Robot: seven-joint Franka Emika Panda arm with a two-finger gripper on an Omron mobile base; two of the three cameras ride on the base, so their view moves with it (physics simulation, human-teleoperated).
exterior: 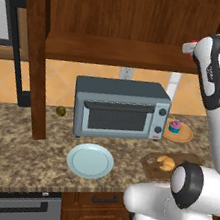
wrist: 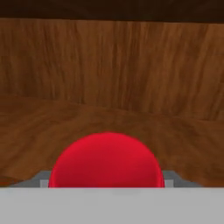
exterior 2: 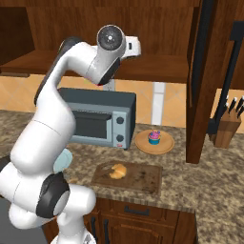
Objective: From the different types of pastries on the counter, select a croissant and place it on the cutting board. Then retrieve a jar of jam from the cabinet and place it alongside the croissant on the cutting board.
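The jar of jam's red lid (wrist: 106, 159) bulges large at the bottom middle of the hand view, with a grey fingertip (wrist: 39, 180) tight against each side. My gripper (wrist: 106, 183) is shut on it, inside the dark wooden cabinet (exterior: 116, 52) just above its shelf. From the base, the hand (exterior: 190, 47) (exterior 2: 137, 46) reaches in at shelf height, a sliver of red showing at its tip. Down on the counter (exterior: 15, 142), the golden croissant (exterior: 165, 163) (exterior 2: 117, 171) lies on the dark cutting board (exterior: 191, 159) (exterior 2: 143, 179). A pink-frosted cupcake (exterior: 174, 126) (exterior 2: 154, 137) is the other pastry.
The cupcake sits on a round tan plate (exterior 2: 166, 146) behind the board. A grey toaster oven (exterior: 120, 108) stands under the shelf, a light-blue plate (exterior: 90, 160) before it. The cabinet post (exterior 2: 200, 95) and a knife block (exterior 2: 226, 128) stand to the right.
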